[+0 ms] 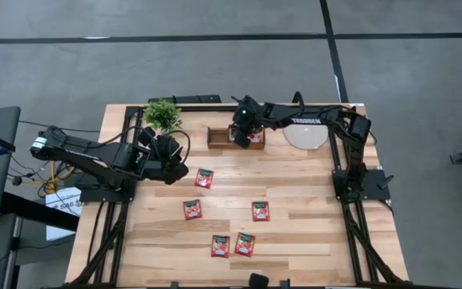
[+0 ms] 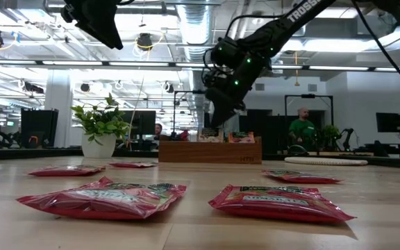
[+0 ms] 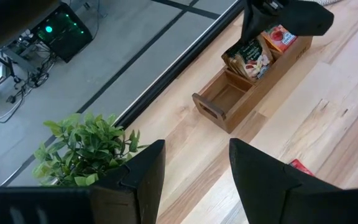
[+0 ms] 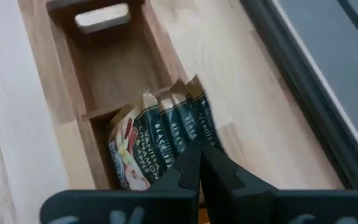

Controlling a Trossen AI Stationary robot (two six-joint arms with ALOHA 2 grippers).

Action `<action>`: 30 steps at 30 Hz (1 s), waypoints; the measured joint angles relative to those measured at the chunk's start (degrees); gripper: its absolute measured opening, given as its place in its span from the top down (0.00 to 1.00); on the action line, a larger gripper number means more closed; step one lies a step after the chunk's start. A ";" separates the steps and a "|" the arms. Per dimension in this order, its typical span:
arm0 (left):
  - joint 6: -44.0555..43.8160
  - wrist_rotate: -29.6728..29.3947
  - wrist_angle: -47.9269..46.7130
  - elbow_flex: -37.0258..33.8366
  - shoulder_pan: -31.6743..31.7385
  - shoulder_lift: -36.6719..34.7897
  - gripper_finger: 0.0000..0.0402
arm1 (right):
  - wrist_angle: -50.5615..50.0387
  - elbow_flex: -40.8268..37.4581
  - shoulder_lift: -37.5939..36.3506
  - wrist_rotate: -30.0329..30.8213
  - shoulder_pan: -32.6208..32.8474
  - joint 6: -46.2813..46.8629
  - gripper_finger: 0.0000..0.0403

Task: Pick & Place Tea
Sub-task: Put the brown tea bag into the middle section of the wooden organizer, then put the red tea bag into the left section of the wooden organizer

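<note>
- Your right claw (image 4: pixel 199 167) hangs over the box (image 1: pixel 217 138) at the bench's (image 1: pixel 311 241) far edge, fingers pinched together with nothing between them, just above the packets (image 4: pixel 160 140) standing in the middle slot.
- Upright filing probably keeps the end slot free.
- Your left claw (image 3: pixel 194 171) waits partly open and empty by the plant (image 1: pixel 162 115).
- Five red sachets (image 1: pixel 204 178) lie flat on the bench, unpicked.

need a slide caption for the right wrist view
Right gripper closed over dark tea packets in the wooden box.
</note>
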 joint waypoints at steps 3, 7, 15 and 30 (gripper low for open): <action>0.02 0.00 -0.01 0.00 0.00 0.00 0.57 | -0.02 1.72 0.00 0.22 0.00 -0.35 1.00; 0.02 0.00 0.00 0.00 -0.01 0.00 0.57 | -1.93 5.71 0.00 1.75 0.06 -1.77 1.00; -0.02 2.38 -0.02 0.00 -0.01 0.00 0.57 | -16.36 16.16 -0.04 1.29 2.37 -3.58 1.00; -1.31 6.85 -0.02 0.00 -0.01 0.00 0.57 | -58.73 8.61 -1.48 -13.55 22.68 -1.45 1.00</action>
